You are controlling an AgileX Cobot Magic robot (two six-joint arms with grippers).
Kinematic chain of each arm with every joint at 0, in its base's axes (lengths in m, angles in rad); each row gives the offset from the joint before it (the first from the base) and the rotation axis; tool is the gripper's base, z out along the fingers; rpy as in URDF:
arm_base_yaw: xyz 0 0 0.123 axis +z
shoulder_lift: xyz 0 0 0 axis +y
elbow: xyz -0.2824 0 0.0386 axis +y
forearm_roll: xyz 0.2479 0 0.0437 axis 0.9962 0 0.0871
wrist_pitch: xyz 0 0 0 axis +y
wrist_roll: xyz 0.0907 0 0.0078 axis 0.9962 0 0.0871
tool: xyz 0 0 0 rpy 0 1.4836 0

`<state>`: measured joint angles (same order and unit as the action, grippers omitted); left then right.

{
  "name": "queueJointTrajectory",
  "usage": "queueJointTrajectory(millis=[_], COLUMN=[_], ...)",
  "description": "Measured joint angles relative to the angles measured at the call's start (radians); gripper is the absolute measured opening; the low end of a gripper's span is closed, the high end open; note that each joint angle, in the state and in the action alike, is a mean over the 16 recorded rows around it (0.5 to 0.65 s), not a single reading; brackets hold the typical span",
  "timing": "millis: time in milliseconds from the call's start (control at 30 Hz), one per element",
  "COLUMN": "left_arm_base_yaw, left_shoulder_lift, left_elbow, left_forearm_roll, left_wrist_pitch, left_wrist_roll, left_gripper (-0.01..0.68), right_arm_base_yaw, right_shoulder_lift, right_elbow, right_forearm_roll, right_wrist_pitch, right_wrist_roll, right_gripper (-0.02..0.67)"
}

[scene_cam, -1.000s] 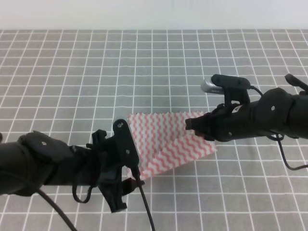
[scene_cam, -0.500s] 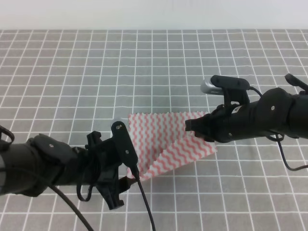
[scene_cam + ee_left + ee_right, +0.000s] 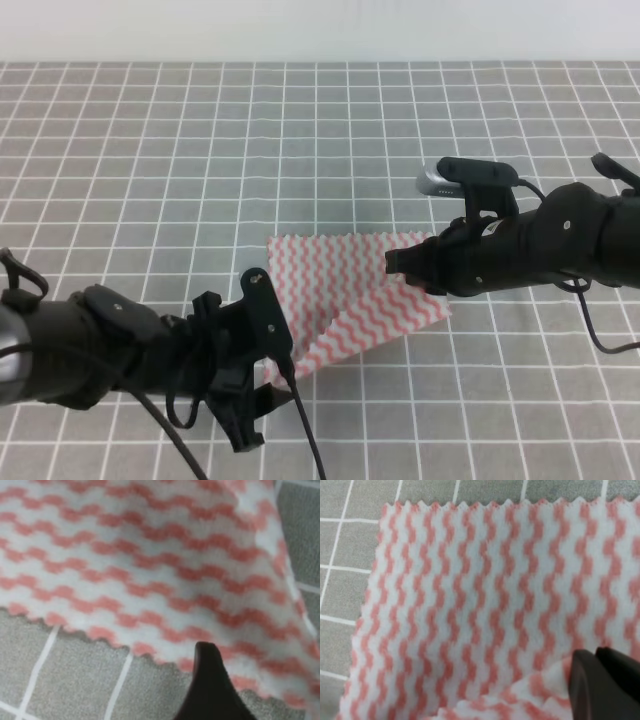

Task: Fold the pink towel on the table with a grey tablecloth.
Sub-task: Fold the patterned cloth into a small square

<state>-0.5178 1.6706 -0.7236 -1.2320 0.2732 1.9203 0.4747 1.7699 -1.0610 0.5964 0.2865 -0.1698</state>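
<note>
The pink towel [image 3: 340, 290] lies on the grey tablecloth [image 3: 200, 150] near the middle, with its right part folded over diagonally. My left gripper [image 3: 268, 372] is at the towel's near left corner. In the left wrist view its dark closed tip [image 3: 205, 652] sits on the zigzag edge of the towel [image 3: 150, 555]. My right gripper [image 3: 395, 262] is shut on the towel's folded-over right part. In the right wrist view its fingers [image 3: 600, 680] pinch a bunched fold of the towel [image 3: 470, 595].
The gridded cloth [image 3: 340, 545] stretches out on every side of the towel. A pale wall strip [image 3: 320, 30] runs along the far edge. Black cables trail from both arms, one near the front edge [image 3: 305, 440].
My left arm has sunk lower and drawn a little toward the near edge, with its gripper staying at the towel's corner. The right arm and the towel look unchanged.
</note>
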Motion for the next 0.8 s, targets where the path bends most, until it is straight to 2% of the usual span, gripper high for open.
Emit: queueJointTrajectory(millis=[200,600,800], left_arm_base_yaw=[0.000,0.000,0.000], left_shoulder_lift=[0.010,0.006,-0.001], left_elbow=[-0.003,-0.004,-0.010], left_forearm_roll=[-0.002,-0.003,-0.008], left_wrist_pitch=[0.007,0.000,-0.009], left_wrist_roll=[0.005,0.003,-0.061], left_gripper=[0.338,0.102,0.027], right_arm_base_yaw=[0.000,0.001,0.000], right_shoulder_lift=[0.006,0.009,0.009], right_elbow=[0.000,0.000,0.000], right_forearm_roll=[0.000,-0.004,-0.007], right_wrist_pitch=[0.000,0.003,0.008], right_wrist_roll=[-0.001,0.000,0.001], right_gripper=[-0.015,-0.015,-0.015])
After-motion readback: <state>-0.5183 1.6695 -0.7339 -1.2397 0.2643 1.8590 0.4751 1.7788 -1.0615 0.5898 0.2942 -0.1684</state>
